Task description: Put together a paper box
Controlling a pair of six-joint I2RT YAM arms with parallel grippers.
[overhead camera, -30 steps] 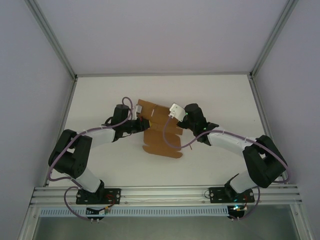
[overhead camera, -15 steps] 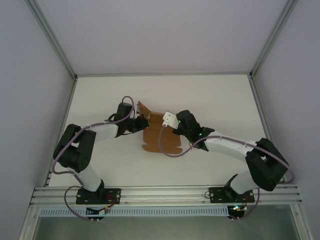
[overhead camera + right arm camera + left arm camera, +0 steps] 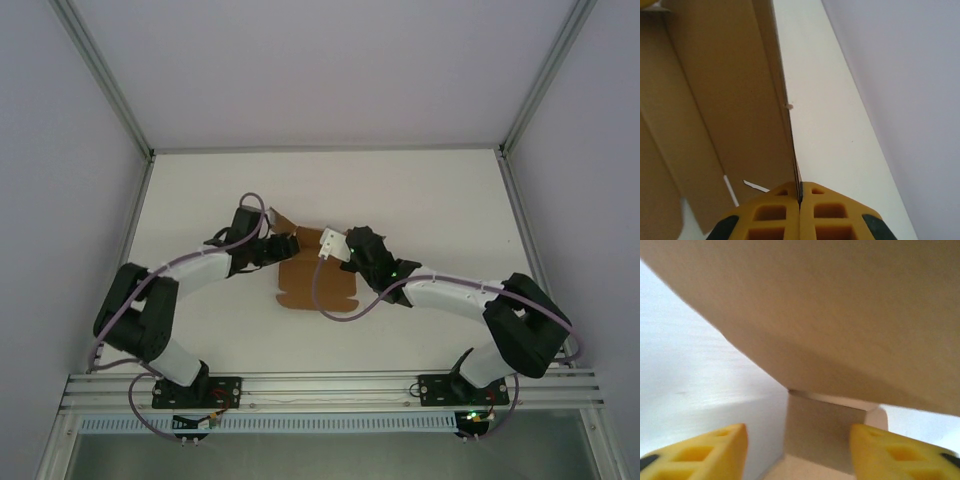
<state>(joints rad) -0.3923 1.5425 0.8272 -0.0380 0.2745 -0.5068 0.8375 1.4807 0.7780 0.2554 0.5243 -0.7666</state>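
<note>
Item: paper box (image 3: 300,280), plain brown die-cut cardboard sheet, partly folded, at the middle of the white bench (image 3: 420,200).
Yellow-fingered left pincer (image 3: 797,440): jaws apart, holding nothing, a flap just ahead.
Yellow-fingered right pincer (image 3: 800,197): closed on a thin panel edge.
Risk: with only this single pinch, unheld flaps may spring flat, or the sheet may pivot and slip.

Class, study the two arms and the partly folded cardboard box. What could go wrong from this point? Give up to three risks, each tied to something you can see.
1. The right gripper pinches only a thin edge of the box, so the cardboard could slip out or tear.
2. The left gripper stands open around a flap without gripping it, so the fold may spring back.
</note>
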